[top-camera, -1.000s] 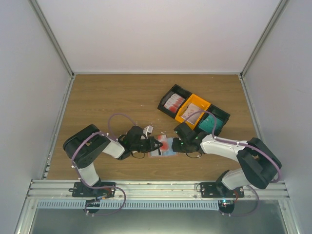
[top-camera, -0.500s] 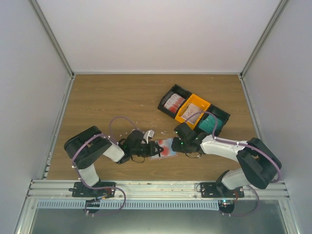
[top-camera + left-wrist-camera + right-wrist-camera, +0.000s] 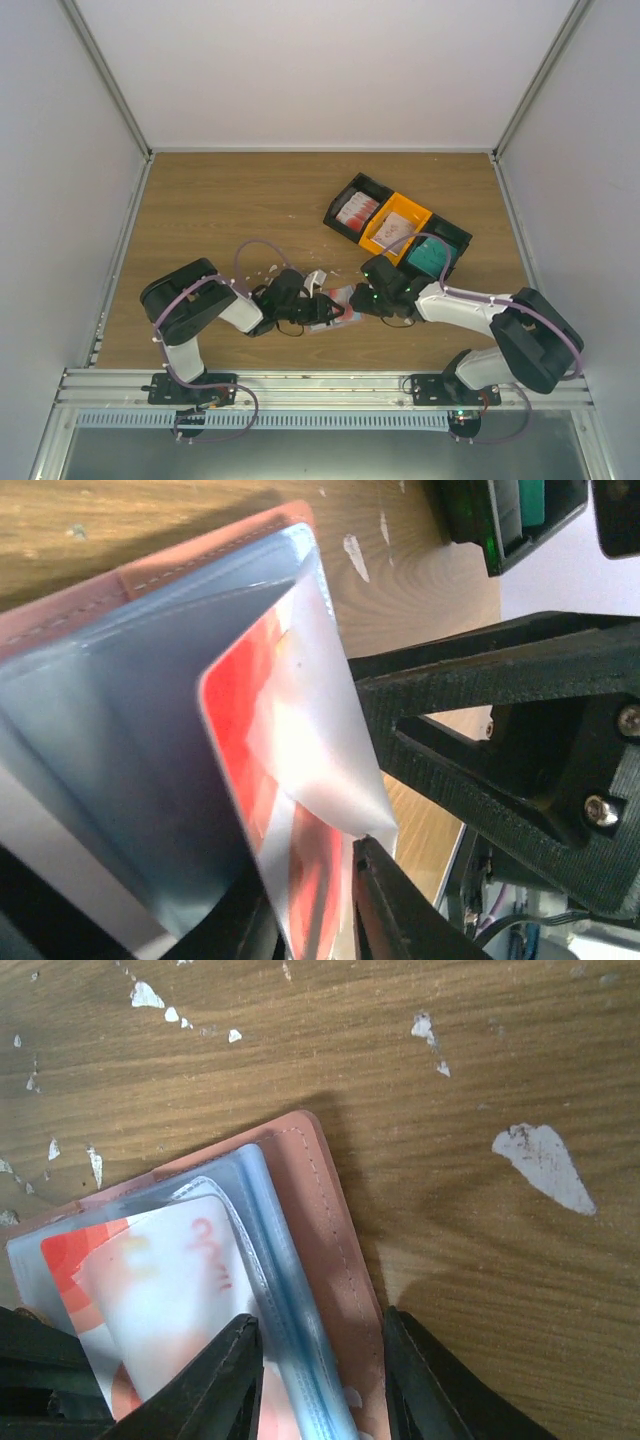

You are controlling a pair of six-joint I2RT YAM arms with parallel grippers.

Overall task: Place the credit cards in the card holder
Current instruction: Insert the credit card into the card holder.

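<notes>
- 1 open salmon-brown folding card holder [image 3: 325, 1230] lies between both grippers, 1 red-and-white plastic card [image 3: 250, 715] in its blue sleeve.
- left gripper [image 3: 315, 910]: narrow jaws flank the card; grip unclear.
- right gripper [image 3: 318, 1335]: half-parted jaws straddle the holder's edge; grip unclear.
- Beyond: 3 plastic bins [image 3: 415, 203], 2 black, 1 orange.

salmon card holder [image 3: 322, 1222], pale blue inside; red-white credit card [image 3: 150, 1270]

Lab robot cell: white panels [image 3: 330, 70], aluminium rails [image 3: 320, 385].
</notes>
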